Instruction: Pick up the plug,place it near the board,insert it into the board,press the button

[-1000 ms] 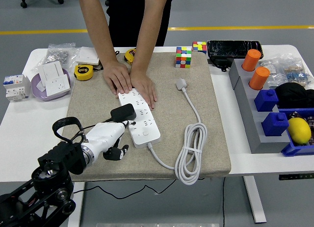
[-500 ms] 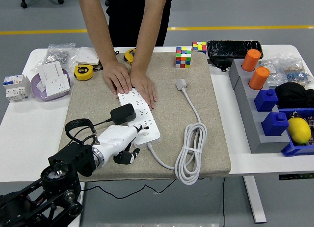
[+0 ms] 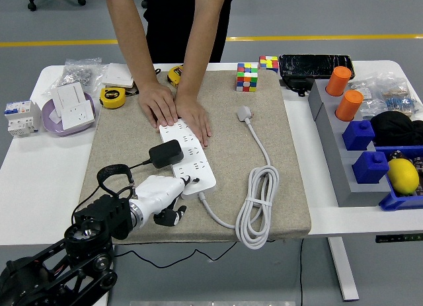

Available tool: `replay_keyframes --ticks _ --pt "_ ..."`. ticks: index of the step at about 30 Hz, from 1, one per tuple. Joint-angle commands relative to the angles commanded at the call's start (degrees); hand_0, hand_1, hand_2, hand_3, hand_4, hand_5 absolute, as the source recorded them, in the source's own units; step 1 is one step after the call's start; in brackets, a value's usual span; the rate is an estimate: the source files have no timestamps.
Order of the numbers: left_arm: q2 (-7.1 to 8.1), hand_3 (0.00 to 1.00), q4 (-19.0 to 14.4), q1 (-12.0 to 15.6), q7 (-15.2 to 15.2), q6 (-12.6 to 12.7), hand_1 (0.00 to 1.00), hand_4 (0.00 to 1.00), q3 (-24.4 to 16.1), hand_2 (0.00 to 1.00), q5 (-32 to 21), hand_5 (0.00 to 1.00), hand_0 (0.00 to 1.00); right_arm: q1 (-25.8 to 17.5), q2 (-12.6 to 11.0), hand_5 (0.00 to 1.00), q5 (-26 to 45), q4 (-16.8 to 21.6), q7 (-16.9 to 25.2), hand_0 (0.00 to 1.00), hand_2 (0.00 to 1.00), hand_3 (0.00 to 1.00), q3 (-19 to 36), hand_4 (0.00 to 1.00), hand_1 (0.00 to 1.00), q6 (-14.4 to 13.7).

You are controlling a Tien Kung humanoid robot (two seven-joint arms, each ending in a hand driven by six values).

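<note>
Board point(image 3: 188, 156) button under one left-hand fingers' point(image 3: 187, 180) tip

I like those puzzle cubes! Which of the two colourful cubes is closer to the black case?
The smaller colourful cube, farther right; it sits right beside the black case. The bigger colourful cube stands on the beige mat, farther left.

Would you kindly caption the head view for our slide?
Left hand reaches for the power strip holding the black plug; a person's hands steady it.
</note>
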Motion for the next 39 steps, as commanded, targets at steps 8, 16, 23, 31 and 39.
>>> replay_keyframes --ticks 8,16,23,31,39 --pt "-0.22 0.934 1.87 0.13 -0.23 0.06 0.049 0.471 0.06 0.170 0.64 0.066 0.161 0.01 0.05 0.668 0.26 0.00 0.09 0.871 0.717 0.707 -0.19 0.998 0.724 -0.04" --pt "-0.17 0.810 1.46 0.51 -2.46 3.26 0.204 0.709 -0.12 0.324 1.94 0.208 0.260 -0.10 0.13 0.668 -0.04 0.00 -0.02 0.871 0.717 0.706 0.19 0.998 0.724 -0.01" --pt "-1.19 0.676 2.92 2.17 -11.55 12.63 0.612 0.872 -2.26 0.580 -1.87 0.371 0.614 -0.03 0.28 0.668 0.46 0.00 0.09 0.870 0.717 0.706 -0.11 0.998 0.724 -0.08" --pt "-3.02 0.859 3.38 7.21 -24.90 22.79 0.937 0.977 -7.22 0.909 -16.55 0.497 0.883 -0.54 0.50 0.667 -0.06 0.00 -0.11 0.870 0.716 0.706 0.57 0.998 0.724 -0.04" --pt "-4.27 0.985 9.14 10.24 -27.24 23.79 0.998 0.980 -7.79 0.986 -35.12 0.498 0.998 -0.06 0.61 0.669 0.92 0.00 0.10 0.870 0.717 0.706 -0.60 0.998 0.724 -0.13"
